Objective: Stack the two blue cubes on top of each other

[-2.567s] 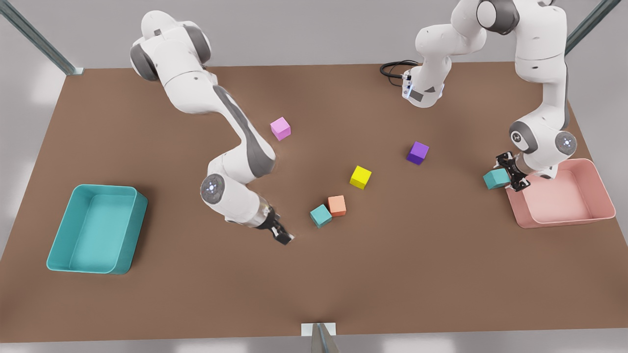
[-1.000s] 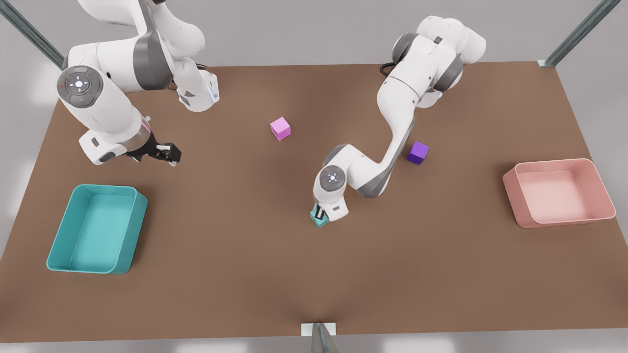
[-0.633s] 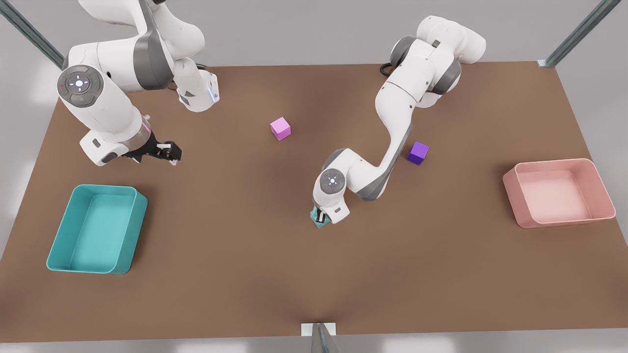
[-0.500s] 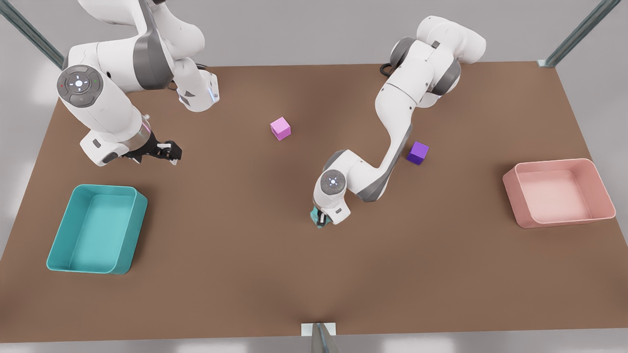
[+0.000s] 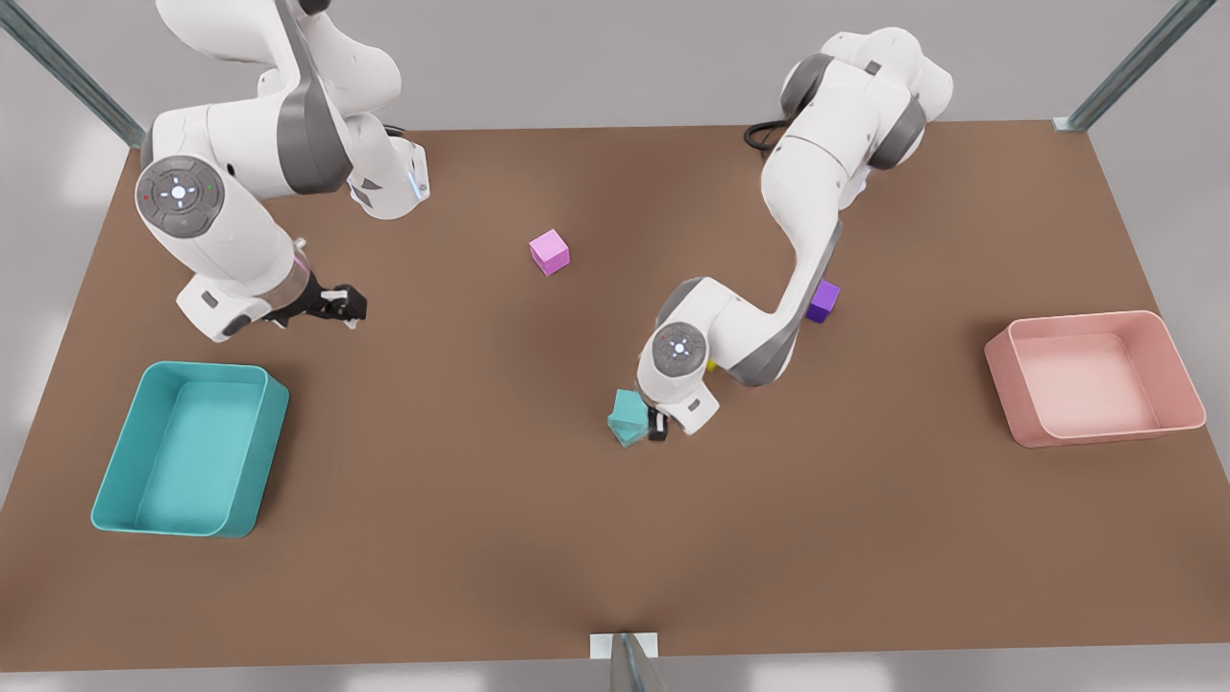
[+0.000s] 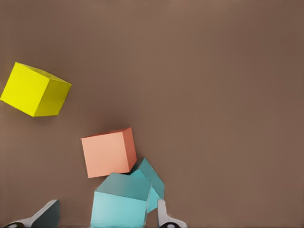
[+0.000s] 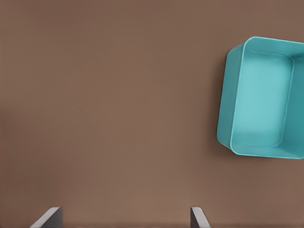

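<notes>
Two blue cubes stand stacked near the table's middle: the upper blue cube (image 5: 627, 407) (image 6: 121, 206) rests on the lower blue cube (image 5: 631, 437) (image 6: 153, 176), turned at a different angle. My left gripper (image 5: 659, 424) (image 6: 107, 217) is open just to the front view's right of the stack. In the left wrist view its fingers (image 6: 164, 217) straddle the upper cube with a gap on one side. My right gripper (image 5: 342, 306) (image 7: 123, 218) waits open over bare table at the front view's left.
An orange cube (image 6: 108, 152) sits right beside the stack and a yellow cube (image 6: 34, 90) a little farther off. A pink cube (image 5: 549, 252) and a purple cube (image 5: 824, 301) lie farther back. A teal bin (image 5: 115, 481) (image 7: 228, 118) is at the left, a pink bin (image 5: 1004, 384) at the right.
The left gripper opened, left the upper blue cube on the lower one and drew off to the front view's right. The right arm shifted slightly rightward.
</notes>
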Available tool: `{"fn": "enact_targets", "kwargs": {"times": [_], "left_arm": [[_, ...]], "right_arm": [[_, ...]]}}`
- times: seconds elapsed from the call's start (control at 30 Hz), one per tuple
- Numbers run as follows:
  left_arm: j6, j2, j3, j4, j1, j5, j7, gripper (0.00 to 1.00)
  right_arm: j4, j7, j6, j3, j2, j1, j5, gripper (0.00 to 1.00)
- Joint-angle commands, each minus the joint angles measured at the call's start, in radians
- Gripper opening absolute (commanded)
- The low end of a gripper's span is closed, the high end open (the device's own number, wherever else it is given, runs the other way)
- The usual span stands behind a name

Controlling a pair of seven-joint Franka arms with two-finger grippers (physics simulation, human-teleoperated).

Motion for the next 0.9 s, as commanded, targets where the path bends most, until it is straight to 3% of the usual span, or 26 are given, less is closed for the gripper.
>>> {"fn": "enact_targets", "kwargs": {"times": [0.0,0.03,0.1,0.17,0.2,0.23,0.27,0.33,0.37,0.87], "left_arm": [[-0.341,-0.042,-0.008,0.058,0.036,-0.052,0.115,1.0],[-0.483,-0.048,-0.011,0.126,0.039,-0.016,0.39,1.0],[-0.672,-0.185,-0.005,0.131,0.274,0.016,1.15,1.0],[-0.703,-0.254,-0.008,0.121,0.384,0.145,1.636,1.0],[-0.659,-0.333,-0.008,0.021,0.442,0.149,1.906,1.0],[-0.461,-0.571,-0.069,-0.374,0.506,0.135,2.348,1.0],[-0.451,-0.598,-0.069,-0.414,0.474,0.094,2.418,1.0],[-0.552,-0.596,-0.034,-0.256,0.475,0.036,2.403,1.0],[-0.562,-0.598,-0.039,-0.248,0.473,0.013,2.267,1.0],[-0.608,-0.565,-0.034,-0.25,0.469,-0.03,2.239,1.0]], "right_arm": [[0.001,-0.027,0.0,0.0,0.001,0.0,0.002,1.0],[-0.001,-0.027,-0.001,0.0,0.001,0.0,0.002,1.0],[0.001,-0.027,-0.001,0.0,0.001,0.0,0.011,1.0],[0.009,-0.032,-0.001,-0.002,-0.002,-0.004,0.011,1.0],[0.009,-0.032,-0.001,-0.002,-0.003,-0.004,0.01,1.0],[0.01,-0.032,-0.001,-0.002,-0.003,-0.004,0.01,1.0],[0.009,-0.032,-0.001,-0.003,-0.003,-0.004,0.01,1.0],[0.009,-0.032,-0.001,-0.003,-0.003,-0.003,0.01,1.0],[0.009,-0.032,-0.001,-0.002,-0.003,-0.003,0.01,1.0],[0.004,-0.072,-0.004,-0.002,0.003,-0.001,0.013,1.0]]}}
